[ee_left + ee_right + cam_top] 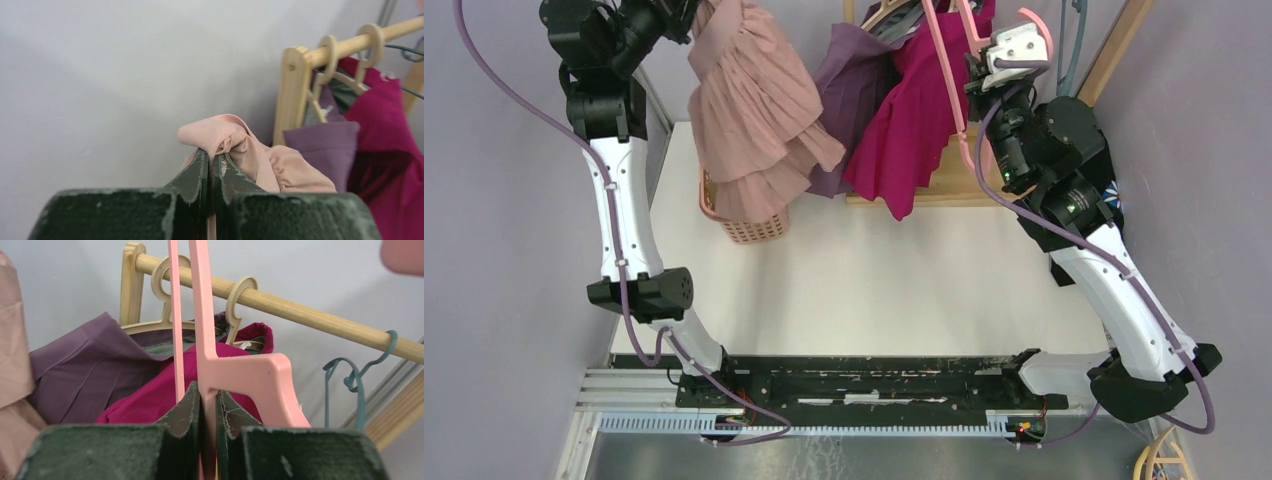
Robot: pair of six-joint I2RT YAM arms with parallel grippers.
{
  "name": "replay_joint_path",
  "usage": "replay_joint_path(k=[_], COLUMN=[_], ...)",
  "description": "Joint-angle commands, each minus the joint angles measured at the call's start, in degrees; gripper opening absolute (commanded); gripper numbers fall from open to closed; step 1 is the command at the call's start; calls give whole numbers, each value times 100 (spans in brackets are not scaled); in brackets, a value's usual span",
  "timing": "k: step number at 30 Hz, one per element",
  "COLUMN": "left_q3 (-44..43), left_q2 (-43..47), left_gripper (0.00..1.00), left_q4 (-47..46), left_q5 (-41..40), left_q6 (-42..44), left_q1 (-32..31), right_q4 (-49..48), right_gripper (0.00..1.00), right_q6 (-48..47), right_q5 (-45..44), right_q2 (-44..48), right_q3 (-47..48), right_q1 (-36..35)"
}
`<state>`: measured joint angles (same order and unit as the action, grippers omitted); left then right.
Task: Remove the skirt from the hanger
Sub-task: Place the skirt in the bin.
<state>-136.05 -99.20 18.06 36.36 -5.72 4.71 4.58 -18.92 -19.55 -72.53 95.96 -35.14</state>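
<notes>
A pale pink ruffled skirt [754,120] hangs from my left gripper [686,15] at the back left, its hem over the basket. In the left wrist view the left gripper [210,156] is shut on a fold of the skirt's [235,142] waistband. My right gripper [980,70] is at the back right, shut on the pink plastic hanger [944,75]. The right wrist view shows that gripper [207,392] pinching the hanger's [250,377] bar. The skirt is apart from the hanger.
A pink basket [749,225] stands on the white table [894,270] under the skirt. A wooden rail [300,312] carries a purple skirt [849,85] and a magenta garment [919,120] on wooden hangers, plus a teal hanger [355,375]. Grey walls stand on both sides.
</notes>
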Motion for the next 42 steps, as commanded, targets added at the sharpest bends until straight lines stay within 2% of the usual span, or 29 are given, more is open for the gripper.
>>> replay_joint_path(k=[1, 4, 10, 15, 21, 27, 32, 34, 36, 42], left_q3=[-552, -482, -218, 1251, 2753, 4472, 5468, 5557, 5585, 5214], left_q2=[-305, -425, -462, -56, 572, 1136, 1780, 1919, 1908, 934], left_gripper=[3, 3, 3, 3, 3, 3, 3, 3, 3, 3], left_q4=[-759, -740, -83, -277, -291, -149, 81, 252, 338, 667], left_q5=[-596, -646, -1104, -414, -347, -1261, -2975, -3759, -4184, -4566], left_q6=[-151, -3, 891, 718, 760, 887, 693, 661, 719, 602], left_q1=[232, 304, 376, 285, -266, -452, -570, -563, -562, -652], right_q4=[-288, -281, -256, -281, -293, -315, -274, -264, -265, -264], right_gripper=[1, 1, 1, 1, 1, 1, 1, 1, 1, 1], right_q6=[12, -14, 70, 92, 314, 309, 275, 281, 317, 405], right_q5=[-127, -128, -84, -80, 58, 28, -39, -49, -26, 57], right_q2=[185, 174, 172, 174, 141, 269, 449, 482, 485, 480], right_q3=[45, 78, 7, -71, -177, -297, -481, -536, -560, -612], right_q1=[67, 116, 178, 233, 267, 278, 338, 389, 423, 463])
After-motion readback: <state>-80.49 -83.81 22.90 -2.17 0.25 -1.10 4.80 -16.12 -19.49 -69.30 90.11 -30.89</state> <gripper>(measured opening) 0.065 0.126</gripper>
